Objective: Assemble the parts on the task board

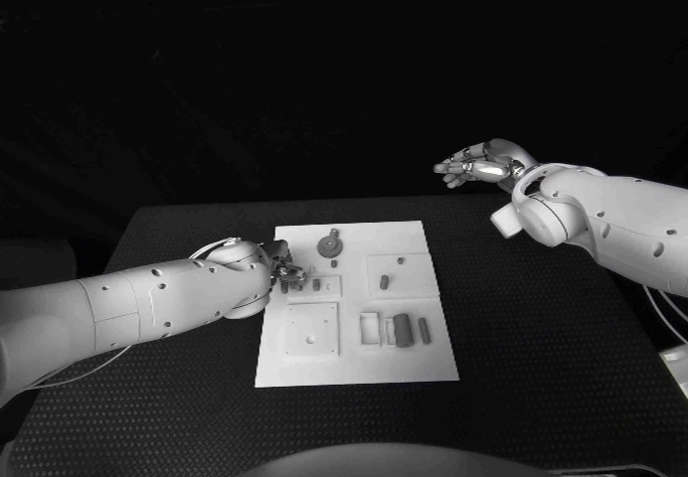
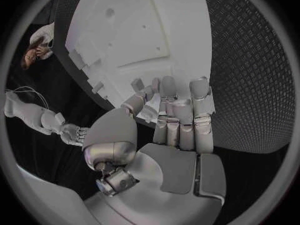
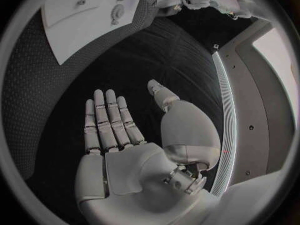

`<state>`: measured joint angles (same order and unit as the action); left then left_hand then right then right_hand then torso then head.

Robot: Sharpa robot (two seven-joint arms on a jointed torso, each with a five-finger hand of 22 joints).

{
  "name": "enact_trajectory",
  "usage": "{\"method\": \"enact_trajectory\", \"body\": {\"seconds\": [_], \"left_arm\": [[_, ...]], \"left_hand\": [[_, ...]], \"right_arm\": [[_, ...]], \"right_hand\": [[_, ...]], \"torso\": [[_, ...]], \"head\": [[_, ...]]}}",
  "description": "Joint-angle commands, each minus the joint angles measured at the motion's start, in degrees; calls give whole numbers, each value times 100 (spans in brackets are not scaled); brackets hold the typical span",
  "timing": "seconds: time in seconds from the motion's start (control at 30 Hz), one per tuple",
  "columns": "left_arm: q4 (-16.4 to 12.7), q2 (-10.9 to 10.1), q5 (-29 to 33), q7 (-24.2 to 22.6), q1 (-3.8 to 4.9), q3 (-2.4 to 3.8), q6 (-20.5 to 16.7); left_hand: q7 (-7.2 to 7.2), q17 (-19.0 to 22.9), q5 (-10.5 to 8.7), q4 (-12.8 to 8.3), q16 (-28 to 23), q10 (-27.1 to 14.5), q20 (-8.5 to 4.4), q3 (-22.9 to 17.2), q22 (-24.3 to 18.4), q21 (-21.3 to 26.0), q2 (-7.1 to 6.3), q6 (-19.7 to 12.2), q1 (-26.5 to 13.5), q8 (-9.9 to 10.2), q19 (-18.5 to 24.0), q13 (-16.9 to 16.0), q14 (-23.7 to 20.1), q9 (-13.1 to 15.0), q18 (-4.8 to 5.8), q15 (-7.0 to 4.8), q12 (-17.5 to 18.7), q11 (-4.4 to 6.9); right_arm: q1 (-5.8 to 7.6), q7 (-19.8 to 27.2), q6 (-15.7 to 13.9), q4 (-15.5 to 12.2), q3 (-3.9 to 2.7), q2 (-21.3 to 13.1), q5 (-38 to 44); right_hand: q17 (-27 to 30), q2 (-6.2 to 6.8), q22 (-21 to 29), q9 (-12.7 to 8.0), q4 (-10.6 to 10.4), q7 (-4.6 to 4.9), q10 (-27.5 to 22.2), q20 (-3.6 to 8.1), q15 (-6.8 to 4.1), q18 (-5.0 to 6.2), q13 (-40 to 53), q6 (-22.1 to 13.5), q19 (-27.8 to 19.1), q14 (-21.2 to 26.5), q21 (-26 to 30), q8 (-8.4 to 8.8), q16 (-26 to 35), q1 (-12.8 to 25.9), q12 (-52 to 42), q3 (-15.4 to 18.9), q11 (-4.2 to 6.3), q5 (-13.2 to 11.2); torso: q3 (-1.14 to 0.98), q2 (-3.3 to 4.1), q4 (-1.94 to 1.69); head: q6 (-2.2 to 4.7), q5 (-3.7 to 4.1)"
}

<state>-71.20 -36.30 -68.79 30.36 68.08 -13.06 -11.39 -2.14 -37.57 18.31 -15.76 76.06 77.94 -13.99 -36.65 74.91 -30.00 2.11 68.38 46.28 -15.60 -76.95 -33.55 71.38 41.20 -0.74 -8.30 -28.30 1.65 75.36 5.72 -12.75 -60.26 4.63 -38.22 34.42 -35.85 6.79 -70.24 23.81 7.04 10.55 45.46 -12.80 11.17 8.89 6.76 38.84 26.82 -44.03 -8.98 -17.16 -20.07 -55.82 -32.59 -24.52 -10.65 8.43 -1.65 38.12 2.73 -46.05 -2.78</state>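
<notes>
The white task board (image 1: pixel 416 243) lies in the middle of the black table. Grey parts sit on it: a round part with a peg (image 1: pixel 331 243), a small piece (image 1: pixel 383 282) and upright pieces (image 1: pixel 403 329) near a slot. My left hand (image 1: pixel 285 270) is at the board's left edge, over small dark parts (image 1: pixel 300 285). In the left wrist view the left hand (image 2: pixel 178 130) has its fingers bent over the board's (image 2: pixel 125 35) rim, the thumb tip beside a small grey part (image 2: pixel 137 83); a small part seems to be held. My right hand (image 1: pixel 482 165) hangs raised beyond the far right corner, right hand (image 3: pixel 119 130) flat and empty.
A square recessed plate (image 1: pixel 310 330) occupies the board's near left. Bare black table (image 1: pixel 545 358) surrounds the board on all sides. The right forearm (image 1: pixel 602 224) crosses above the table's right side.
</notes>
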Motion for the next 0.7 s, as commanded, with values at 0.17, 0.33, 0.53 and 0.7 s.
{"method": "enact_trajectory", "body": {"seconds": [0.17,0.33,0.53,0.7], "left_arm": [[38,96,-85,-68,-50,-14,353],[21,108,-105,-80,-59,-14,466],[35,74,-91,-65,-61,-14,443],[31,50,-67,-23,-61,-14,328]], "left_hand": [[85,25,-70,-59,22,269,-143,-251,134,-32,32,103,32,-368,-59,-5,191,11,-14,-236,-30,284],[79,40,-87,-58,24,255,-143,-246,132,-36,-15,86,28,-368,-44,-6,180,12,-13,-231,-30,279],[48,95,-169,84,21,182,-134,-177,117,-19,-218,7,-94,-357,16,4,117,5,-6,-203,-17,254],[-34,167,-717,375,-6,37,-134,-107,98,48,-679,-235,-310,-258,122,25,8,-36,-24,-143,2,197]], "right_arm": [[0,56,65,-4,-2,6,14],[0,56,60,1,-2,6,14],[0,56,57,0,-2,-1,14],[0,54,52,5,-2,-8,14]], "right_hand": [[-7,-2,-12,-8,-24,341,-45,-3,1,-40,-8,-35,-51,43,21,-28,39,-2,-26,22,-11,2],[-7,-3,-15,-8,-24,341,-45,-2,1,-40,-8,-35,-50,43,23,-29,40,-3,-26,22,-11,2],[-8,-2,-19,-9,-24,342,-45,-2,1,-40,-9,-35,-50,43,26,-29,40,-3,-27,23,-11,2],[-9,-1,-20,-10,-24,342,-45,-2,1,-41,-9,-36,-50,43,27,-29,41,-3,-27,24,-11,2]], "torso": [[1,0,-1],[1,-3,-1],[-1,-2,0],[0,-1,-3]], "head": [[-21,17],[-31,24],[-27,36],[-24,45]]}}
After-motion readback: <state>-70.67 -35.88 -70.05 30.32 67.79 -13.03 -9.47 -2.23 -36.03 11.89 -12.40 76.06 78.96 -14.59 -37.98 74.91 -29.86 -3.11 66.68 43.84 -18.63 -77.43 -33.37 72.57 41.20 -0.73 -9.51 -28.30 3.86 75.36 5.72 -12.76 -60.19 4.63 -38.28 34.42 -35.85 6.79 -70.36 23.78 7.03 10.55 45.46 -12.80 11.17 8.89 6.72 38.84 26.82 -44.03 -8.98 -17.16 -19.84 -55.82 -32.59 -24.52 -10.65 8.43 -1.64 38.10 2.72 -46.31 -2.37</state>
